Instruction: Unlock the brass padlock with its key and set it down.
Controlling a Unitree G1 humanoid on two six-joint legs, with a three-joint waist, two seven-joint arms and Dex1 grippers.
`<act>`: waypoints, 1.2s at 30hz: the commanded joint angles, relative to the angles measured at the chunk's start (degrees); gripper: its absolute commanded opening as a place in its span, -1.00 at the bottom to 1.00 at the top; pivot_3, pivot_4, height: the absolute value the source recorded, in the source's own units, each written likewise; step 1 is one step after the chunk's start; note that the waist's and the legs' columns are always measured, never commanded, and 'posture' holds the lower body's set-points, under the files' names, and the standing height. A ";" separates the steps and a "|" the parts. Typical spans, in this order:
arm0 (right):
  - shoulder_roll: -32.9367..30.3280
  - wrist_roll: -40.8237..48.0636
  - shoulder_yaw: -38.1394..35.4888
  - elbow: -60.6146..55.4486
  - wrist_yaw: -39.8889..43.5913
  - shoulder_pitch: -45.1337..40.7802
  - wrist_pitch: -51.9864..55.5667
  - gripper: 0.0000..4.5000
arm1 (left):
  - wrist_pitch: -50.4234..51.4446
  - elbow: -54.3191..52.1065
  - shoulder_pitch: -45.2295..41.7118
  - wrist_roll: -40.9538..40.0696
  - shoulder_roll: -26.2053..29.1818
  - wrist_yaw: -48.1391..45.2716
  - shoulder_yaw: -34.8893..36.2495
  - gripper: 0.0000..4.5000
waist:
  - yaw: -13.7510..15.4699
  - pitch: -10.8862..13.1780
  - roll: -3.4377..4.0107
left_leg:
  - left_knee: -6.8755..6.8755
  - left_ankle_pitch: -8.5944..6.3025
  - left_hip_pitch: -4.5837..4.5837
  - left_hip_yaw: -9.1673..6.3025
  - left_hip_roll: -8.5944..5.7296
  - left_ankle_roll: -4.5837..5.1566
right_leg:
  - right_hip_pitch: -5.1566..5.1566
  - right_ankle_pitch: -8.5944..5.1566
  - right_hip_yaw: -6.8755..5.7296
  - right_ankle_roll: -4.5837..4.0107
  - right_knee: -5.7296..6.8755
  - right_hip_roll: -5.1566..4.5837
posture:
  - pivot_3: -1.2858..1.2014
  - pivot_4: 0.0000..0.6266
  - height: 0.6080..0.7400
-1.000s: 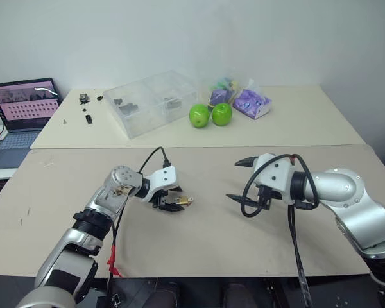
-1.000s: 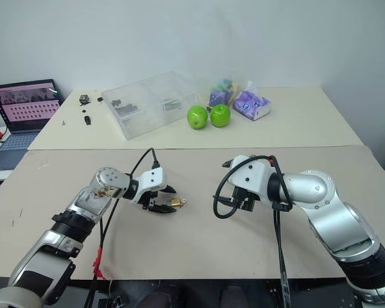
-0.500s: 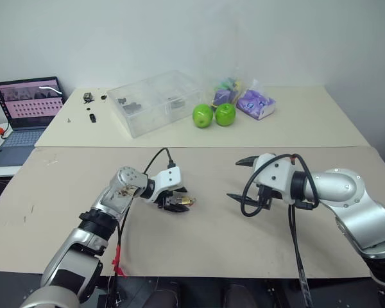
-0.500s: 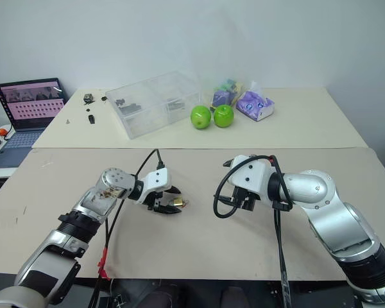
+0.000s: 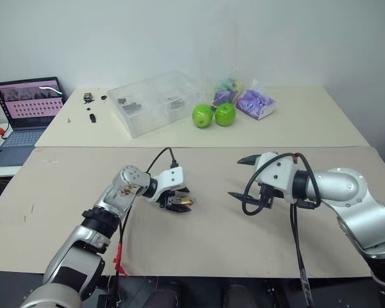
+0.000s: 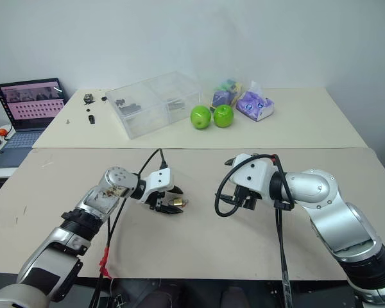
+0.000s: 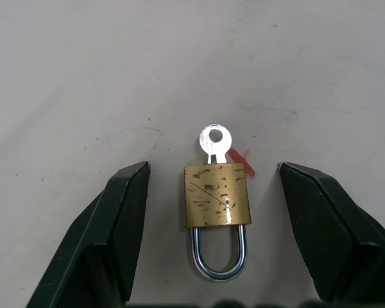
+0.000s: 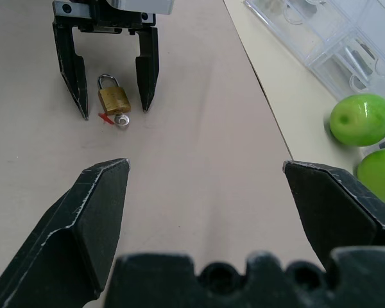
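Small squarish brass padlock [image 7: 217, 195] lies keyed, thin silvery key [image 7: 212, 142] at 12 o'clock, shackle seemingly unopened. Left gripper [image 7: 212, 224] released astride it, right gripper [image 8: 205, 212] released too.

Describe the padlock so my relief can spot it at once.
On the tan table, find the left gripper. The padlock lies flat between its open fingers, untouched. It's a small brass block with a silvery shackle and the key in it, beside a red fleck.

Plain white wall [image 5: 179, 32] behind. Two benches end to end: near bench [image 5: 212, 237] tan, far bench [image 5: 308, 122] cream. Far bench carries clear box [image 5: 155, 101], two green apples [image 5: 213, 115], purple packets [image 5: 251, 102]. Laptop [image 5: 22, 112] open at far left. Even light.
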 commanded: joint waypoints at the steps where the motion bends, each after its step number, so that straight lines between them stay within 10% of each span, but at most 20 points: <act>1: -0.56 -0.57 -2.16 -1.76 -0.25 -0.35 -0.41 1.00 | -0.90 1.18 -1.04 0.93 0.32 0.36 -0.39 0.20 | 0.01 0.00 0.00 | 0.00 0.00 0.00 0.00 0.00 0.00 | 0.00 0.00 0.00 0.00 0.00 0.00 | 0.03 -0.52 1.00; 7: -0.52 -0.73 -2.14 -1.74 -0.14 -0.42 -0.38 1.00 | 0.42 0.95 -0.85 0.46 0.67 -1.69 -0.92 -0.64 | -0.15 -0.02 0.02 | 0.00 0.00 0.04 0.00 0.02 0.00 | 0.02 0.00 0.00 0.00 0.03 0.02 | 0.03 -0.52 1.00; 36: 0.88 0.50 -2.43 -2.29 2.02 0.89 -2.04 1.00 | 22.64 -7.05 -11.03 -13.55 -1.82 -6.68 3.90 -0.64 | -1.10 0.02 -0.04 | 0.02 0.00 -0.02 0.02 0.05 0.00 | -0.02 0.00 -0.01 0.00 0.01 0.08 | 0.03 -0.52 1.00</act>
